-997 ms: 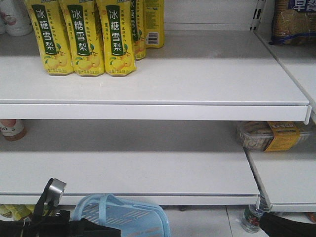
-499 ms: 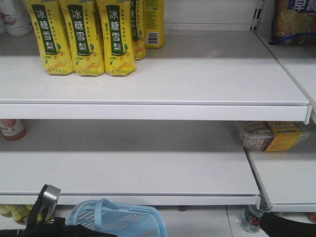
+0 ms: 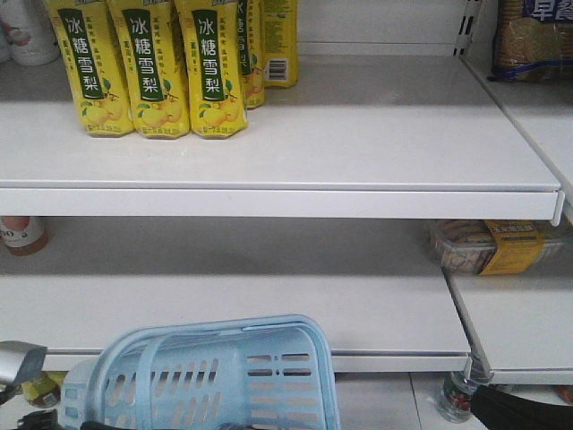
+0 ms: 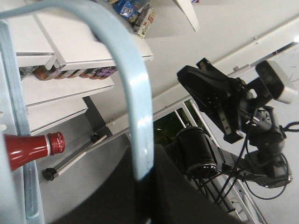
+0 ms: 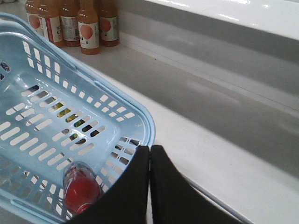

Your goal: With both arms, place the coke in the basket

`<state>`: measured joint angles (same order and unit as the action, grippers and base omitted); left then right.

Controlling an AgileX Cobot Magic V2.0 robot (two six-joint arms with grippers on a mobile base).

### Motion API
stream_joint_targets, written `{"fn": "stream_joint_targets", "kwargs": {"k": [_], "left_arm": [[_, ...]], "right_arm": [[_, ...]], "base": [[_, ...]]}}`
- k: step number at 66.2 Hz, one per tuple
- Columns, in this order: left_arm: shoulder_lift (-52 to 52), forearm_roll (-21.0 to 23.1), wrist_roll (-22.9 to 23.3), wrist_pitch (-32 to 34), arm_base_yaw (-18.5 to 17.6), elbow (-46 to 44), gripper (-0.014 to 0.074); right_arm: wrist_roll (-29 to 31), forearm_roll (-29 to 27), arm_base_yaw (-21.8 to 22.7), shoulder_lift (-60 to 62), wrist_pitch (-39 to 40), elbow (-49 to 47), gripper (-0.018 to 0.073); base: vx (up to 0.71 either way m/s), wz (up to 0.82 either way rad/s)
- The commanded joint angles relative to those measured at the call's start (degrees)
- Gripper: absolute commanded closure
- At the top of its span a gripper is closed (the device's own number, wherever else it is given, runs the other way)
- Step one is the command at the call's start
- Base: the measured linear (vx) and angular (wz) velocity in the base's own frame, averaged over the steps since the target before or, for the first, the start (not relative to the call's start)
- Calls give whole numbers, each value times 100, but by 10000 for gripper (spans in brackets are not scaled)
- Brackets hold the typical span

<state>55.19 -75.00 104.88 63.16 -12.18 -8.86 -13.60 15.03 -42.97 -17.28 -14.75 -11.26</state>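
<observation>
The light blue basket (image 3: 215, 376) hangs tilted at the bottom of the front view, in front of the lower shelf. My left gripper (image 4: 145, 179) is shut on its hoop handle (image 4: 135, 102), which runs up between the black jaws. The coke (image 5: 81, 189) lies on its side inside the basket (image 5: 70, 107), and its red cap end (image 4: 28, 149) shows in the left wrist view. My right gripper (image 5: 149, 154) is shut with nothing between its fingers, its tips well clear of the basket. The right arm (image 3: 519, 408) shows at the bottom right.
Yellow pear-drink bottles (image 3: 148, 67) stand on the upper shelf. A packaged snack (image 3: 488, 246) lies on the right shelf. Orange drink bottles (image 5: 74, 23) stand behind the basket. A small bottle (image 3: 457, 394) stands on the bottom shelf by the shelf post.
The basket has risen and tilted, filling far more of the front view. The left arm's silver knob has slid left toward the frame's edge. The right arm has stayed put.
</observation>
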Motion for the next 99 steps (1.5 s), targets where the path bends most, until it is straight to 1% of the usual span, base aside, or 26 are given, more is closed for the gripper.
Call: {"fn": "stream_joint_targets", "kwargs": {"k": [1, 13, 16, 22, 29, 44, 59, 66, 77, 86, 90, 93, 95, 97, 99], "left_arm": [[-558, 381, 224, 610, -17, -147, 603], [-1343, -57, 979, -291, -17, -147, 603], [-1487, -119, 1081, -431, -17, -147, 602], [-1708, -125, 1086, -697, -17, -147, 603], [-1966, -196, 1026, -1154, -17, -147, 603], [-2400, -430, 1004, -2375, -17, -147, 603], [-2729, -410, 297, -3058, -17, -147, 603], [-2768, -365, 41, -3113, -17, -147, 603], [-2768, -364, 0, -3214, -17, -147, 603], [-2761, -359, -91, -3443, -17, -147, 603], [-2767, -221, -369, -3513, -17, -147, 603], [-2767, -20, -713, -3560, -17, -147, 603], [-2767, 152, -960, -3589, -17, -147, 603], [-2767, 355, -1306, -3598, -17, -147, 603], [-2767, 619, -1603, -3598, -17, -147, 603]], "right_arm": [[44, 85, 15, -74, 384, -152, 568], [44, 85, 15, -74, 384, -152, 568], [44, 85, 15, -74, 384, -152, 568], [44, 85, 15, -74, 384, -152, 568], [44, 85, 15, -74, 378, -152, 568], [44, 85, 15, -74, 378, -152, 568], [44, 85, 15, -74, 378, -152, 568], [44, 85, 15, -74, 378, -152, 568], [44, 85, 15, -74, 383, -152, 568], [44, 85, 15, -74, 383, -152, 568], [44, 85, 15, -74, 383, -152, 568], [44, 85, 15, -74, 383, -152, 568], [44, 85, 15, -74, 383, -152, 568], [44, 85, 15, -74, 383, -152, 568], [44, 85, 15, -74, 383, -152, 568]], "base": [[0, 0], [0, 0], [0, 0], [0, 0], [0, 0], [0, 0], [0, 0], [0, 0], [0, 0], [0, 0], [0, 0], [0, 0], [0, 0], [0, 0], [0, 0]]}}
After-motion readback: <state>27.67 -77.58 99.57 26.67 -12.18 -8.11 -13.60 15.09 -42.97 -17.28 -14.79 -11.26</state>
